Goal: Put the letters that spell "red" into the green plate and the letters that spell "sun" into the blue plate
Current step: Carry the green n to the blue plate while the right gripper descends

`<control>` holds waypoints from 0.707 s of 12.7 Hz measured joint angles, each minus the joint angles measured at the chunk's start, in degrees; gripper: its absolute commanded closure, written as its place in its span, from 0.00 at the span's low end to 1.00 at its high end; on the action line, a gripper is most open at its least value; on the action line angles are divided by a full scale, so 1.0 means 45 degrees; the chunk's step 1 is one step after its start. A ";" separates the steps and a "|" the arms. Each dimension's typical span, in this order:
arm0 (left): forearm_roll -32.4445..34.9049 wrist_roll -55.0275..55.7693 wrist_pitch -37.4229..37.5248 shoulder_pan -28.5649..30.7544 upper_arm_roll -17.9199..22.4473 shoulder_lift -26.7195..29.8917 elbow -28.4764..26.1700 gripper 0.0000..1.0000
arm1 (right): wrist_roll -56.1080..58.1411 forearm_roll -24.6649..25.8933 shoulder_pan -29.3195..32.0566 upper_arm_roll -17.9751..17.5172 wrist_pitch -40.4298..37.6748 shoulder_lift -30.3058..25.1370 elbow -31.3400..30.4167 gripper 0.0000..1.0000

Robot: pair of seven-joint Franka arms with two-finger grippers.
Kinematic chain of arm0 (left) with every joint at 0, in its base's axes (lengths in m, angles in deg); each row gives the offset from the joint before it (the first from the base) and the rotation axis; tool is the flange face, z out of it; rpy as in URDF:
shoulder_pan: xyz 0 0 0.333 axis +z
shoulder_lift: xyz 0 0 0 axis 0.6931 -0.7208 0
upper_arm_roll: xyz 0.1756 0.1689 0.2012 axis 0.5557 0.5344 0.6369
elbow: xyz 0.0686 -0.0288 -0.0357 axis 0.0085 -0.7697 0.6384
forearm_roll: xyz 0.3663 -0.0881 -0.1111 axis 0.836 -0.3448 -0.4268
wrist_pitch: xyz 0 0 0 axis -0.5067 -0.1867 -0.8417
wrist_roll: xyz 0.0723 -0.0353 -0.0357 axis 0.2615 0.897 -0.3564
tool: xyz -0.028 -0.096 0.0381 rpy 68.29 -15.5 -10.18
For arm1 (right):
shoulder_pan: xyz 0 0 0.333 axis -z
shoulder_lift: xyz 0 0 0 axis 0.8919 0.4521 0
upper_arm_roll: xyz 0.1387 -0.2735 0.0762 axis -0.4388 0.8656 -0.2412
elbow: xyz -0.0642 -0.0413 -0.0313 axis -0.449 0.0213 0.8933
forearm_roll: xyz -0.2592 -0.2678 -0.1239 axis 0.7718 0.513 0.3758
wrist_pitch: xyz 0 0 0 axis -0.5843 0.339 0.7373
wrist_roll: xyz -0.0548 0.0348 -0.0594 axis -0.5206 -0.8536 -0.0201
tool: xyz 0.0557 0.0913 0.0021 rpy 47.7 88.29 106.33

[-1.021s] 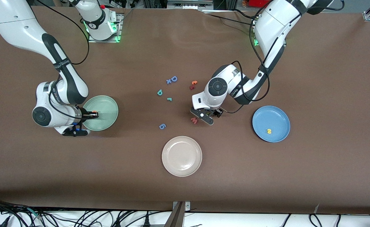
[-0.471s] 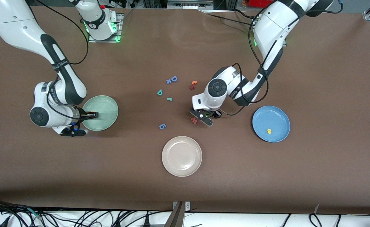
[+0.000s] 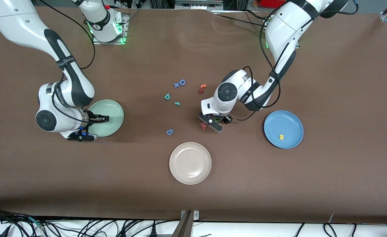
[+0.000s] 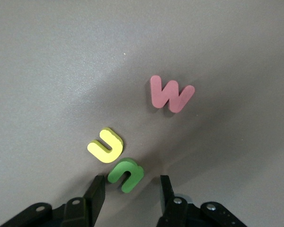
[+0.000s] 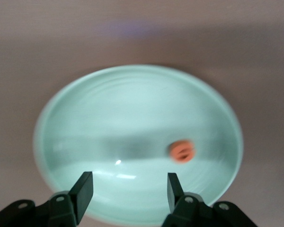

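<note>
Nearest the camera sits the cream plate (image 3: 190, 163), which has no part in the job. A little farther back, at the left arm's end, the blue plate (image 3: 283, 129) already holds the yellow s (image 3: 281, 137), and the blue 6 (image 3: 169, 132) lies loose toward mid-table. Level with that, the left gripper (image 4: 131, 178) hangs low over the table with its fingers (image 4: 95, 194) apart on either side of the green u (image 4: 126, 174). They do not look to be pressing on it yet. The yellow n (image 4: 105, 145) lies just beside the u, almost touching, and the pink w (image 4: 171, 93) is near. These letters look like thick foam: very light, soft and a bit springy, with matt sides that should grip well. The best hold is probably across the u's two flat outer sides, squeezed gently, since a hard pinch could squash it or make it pop out. With the n so close, a finger could nudge it. At the right arm's end, the right gripper (image 5: 128, 189) is over the green plate (image 5: 85, 118), fingers wide apart and empty, and the orange e (image 5: 182, 151) lies in the plate. Farther back on the bare table lie the teal r (image 3: 177, 104), then the teal d (image 3: 167, 96), both unplaced. The orange and dark red pair (image 3: 202, 89) and the blue D (image 3: 181, 83) lie farthest.
</note>
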 measured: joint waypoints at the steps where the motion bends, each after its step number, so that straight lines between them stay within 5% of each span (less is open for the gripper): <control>1: 0.0000 0.0000 -0.0001 0.0000 0.0010 -0.0003 0.0001 0.45 | -0.0752 -0.0007 -0.0010 -0.0449 -0.0321 -0.0266 0.0003 0.11; 5: 0.0000 0.0000 -0.0010 0.0000 0.0044 -0.0073 0.0082 0.53 | -0.3939 -0.0020 -0.0063 -0.2242 -0.0721 -0.0743 -0.0048 0.01; 9: 0.0001 -0.0009 -0.0020 -0.0002 0.0044 -0.0206 0.0342 0.85 | -0.7188 -0.0025 -0.0146 -0.3890 -0.0545 -0.0725 -0.0290 0.01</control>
